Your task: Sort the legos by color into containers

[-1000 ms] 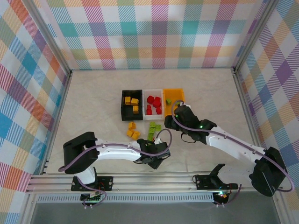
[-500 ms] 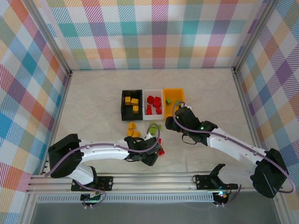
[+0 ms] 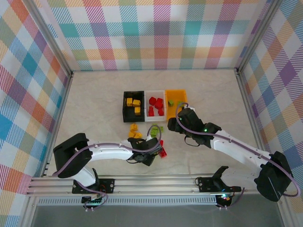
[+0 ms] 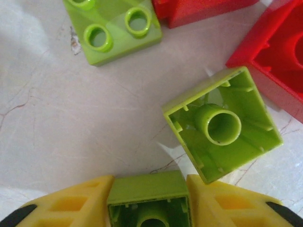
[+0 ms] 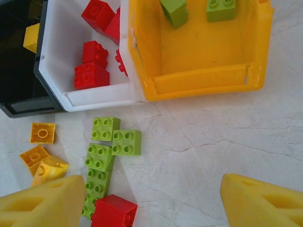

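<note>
My left gripper (image 4: 147,208) is shut on a lime green lego (image 4: 147,194), pinched between its yellow fingers just above the table. An upturned green lego (image 4: 222,125) lies right beside it, another green one (image 4: 113,26) sits studs up, and red legos (image 4: 279,71) lie at the right. My right gripper (image 5: 154,203) hangs open over bare table, short of the containers. The orange bin (image 5: 199,80) holds two green legos (image 5: 220,9), the white bin (image 5: 94,97) red ones (image 5: 92,71), and the black bin (image 5: 23,106) yellow ones (image 5: 32,37).
Loose green legos (image 5: 113,142), two red ones (image 5: 113,210) and three yellow ones (image 5: 42,132) lie on the table in front of the bins. The two grippers (image 3: 152,147) (image 3: 173,124) work close together. Checked walls (image 3: 156,33) enclose the table.
The left gripper moved up to the loose pile and shut on a lime green lego. The right gripper stayed near the orange bin, still open.
</note>
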